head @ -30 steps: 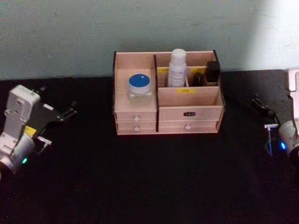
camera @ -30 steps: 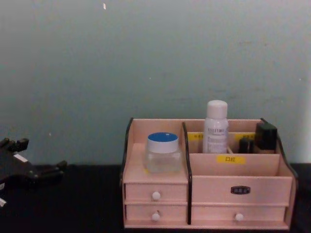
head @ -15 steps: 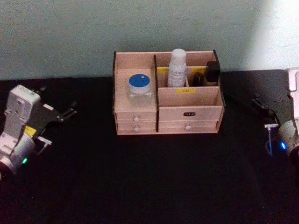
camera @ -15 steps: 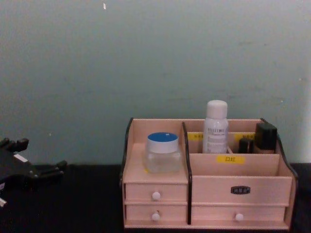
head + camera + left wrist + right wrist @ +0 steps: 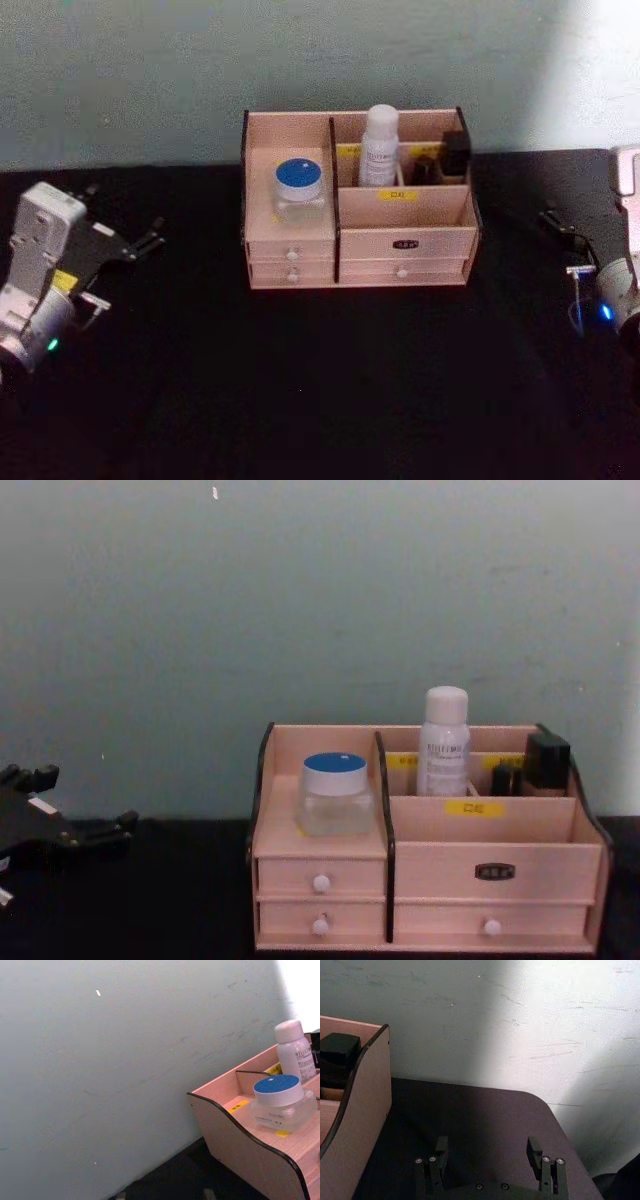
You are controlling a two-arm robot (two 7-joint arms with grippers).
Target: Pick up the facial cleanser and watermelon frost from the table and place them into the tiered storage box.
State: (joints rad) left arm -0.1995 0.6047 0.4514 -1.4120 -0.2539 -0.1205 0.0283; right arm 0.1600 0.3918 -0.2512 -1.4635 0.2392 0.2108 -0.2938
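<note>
The tiered storage box point(image 5: 400, 243) stands at the back middle of the black table, against the wall. A clear jar with a blue lid point(image 5: 299, 187) sits on its left tier point(image 5: 320, 840). In a rear compartment stands a white bottle point(image 5: 378, 146) with small dark items point(image 5: 455, 152) beside it. I cannot tell which of these is the facial cleanser or the watermelon frost. My left gripper point(image 5: 122, 215) rests open and empty, far left of the box. My right gripper point(image 5: 560, 235) hovers open and empty at the far right, its fingers point(image 5: 440, 1150) spread wide.
The black tabletop point(image 5: 330, 380) stretches in front of the box. A pale green wall point(image 5: 300, 610) rises directly behind it. The table's rounded right rear corner point(image 5: 540, 1102) lies just beyond my right gripper.
</note>
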